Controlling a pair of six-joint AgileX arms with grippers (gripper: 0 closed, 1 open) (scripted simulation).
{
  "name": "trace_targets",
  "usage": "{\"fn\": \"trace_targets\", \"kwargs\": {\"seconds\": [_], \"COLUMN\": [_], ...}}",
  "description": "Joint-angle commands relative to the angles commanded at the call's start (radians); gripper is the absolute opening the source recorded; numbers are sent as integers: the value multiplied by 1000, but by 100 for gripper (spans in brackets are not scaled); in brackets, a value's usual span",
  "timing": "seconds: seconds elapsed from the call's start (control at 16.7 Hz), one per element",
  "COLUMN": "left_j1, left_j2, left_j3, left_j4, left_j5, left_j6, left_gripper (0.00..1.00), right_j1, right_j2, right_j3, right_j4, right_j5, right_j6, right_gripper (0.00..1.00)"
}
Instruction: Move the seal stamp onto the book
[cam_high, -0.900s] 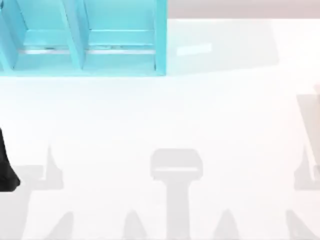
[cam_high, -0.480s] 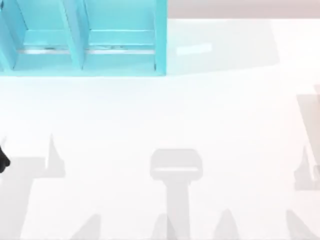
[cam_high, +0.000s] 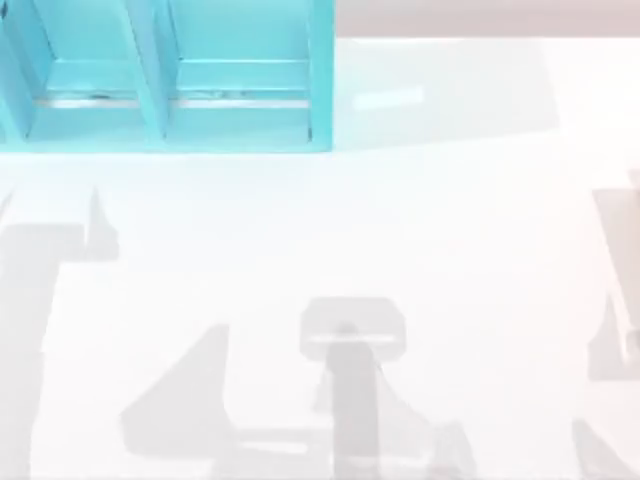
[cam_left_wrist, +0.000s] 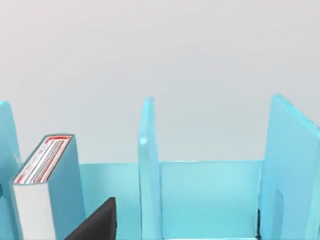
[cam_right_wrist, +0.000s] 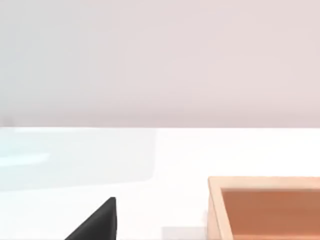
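Note:
The seal stamp is out of view. In the left wrist view the book (cam_left_wrist: 37, 202), with a teal-blue cover and white page edges, stands upright in one compartment of the turquoise shelf unit (cam_left_wrist: 149, 170). A black part of my left gripper (cam_left_wrist: 95, 224) juts in at the edge of that view, facing the shelf's compartments. A black part of my right gripper (cam_right_wrist: 95, 224) sits low over the white table (cam_right_wrist: 150, 200).
The turquoise shelf unit (cam_high: 320, 80) fills the far left of the table (cam_high: 450, 230). An orange-brown wooden box (cam_right_wrist: 215, 210) with an open top lies on the table ahead of my right gripper. Grey arm shadows cross the near half.
The black part of my left arm at the top view's left edge has slid out of that view. The arm shadows on the left have shifted towards the shelf and the middle.

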Motion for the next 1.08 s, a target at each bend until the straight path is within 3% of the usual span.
{"fn": "trace_targets", "kwargs": {"seconds": [0.6,0.84,1.08], "left_j1": [266,335,357], "left_j2": [1030,1259,1326], "left_j3": [397,508,547], "left_j4": [466,565,594], "left_j5": [293,378,406], "left_j6": [40,51,55], "left_gripper": [100,100,100], "right_j1": [0,0,0], "right_j2": [0,0,0], "right_j3": [0,0,0], "right_j4": [0,0,0], "right_j5": [0,0,0], "right_j6": [0,0,0], "right_gripper": [100,100,100]}}
